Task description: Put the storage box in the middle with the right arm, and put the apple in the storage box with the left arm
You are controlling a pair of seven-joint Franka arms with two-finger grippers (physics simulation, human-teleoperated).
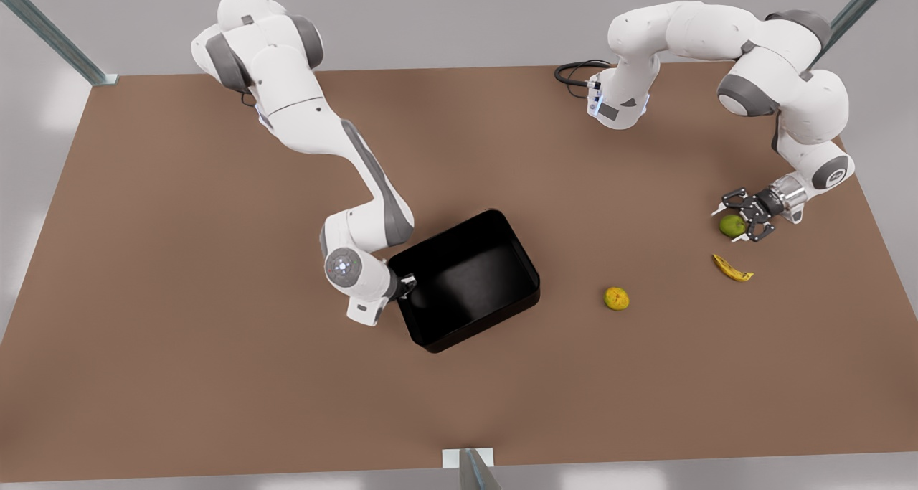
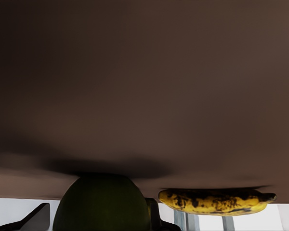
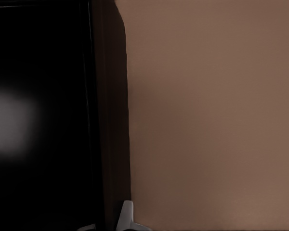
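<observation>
Sitting on the table [image 1: 215, 375] between the wide-open left tool [image 1: 740, 219], the apple [image 1: 732, 225] could be knocked away, while the box [image 1: 465, 280] is pinched by the right tool [image 1: 404, 287].

The table [image 1: 215, 375] is seen from high overhead, while apple [image 2: 102, 204] and storage box [image 3: 38, 120] are viewed close-up.
</observation>
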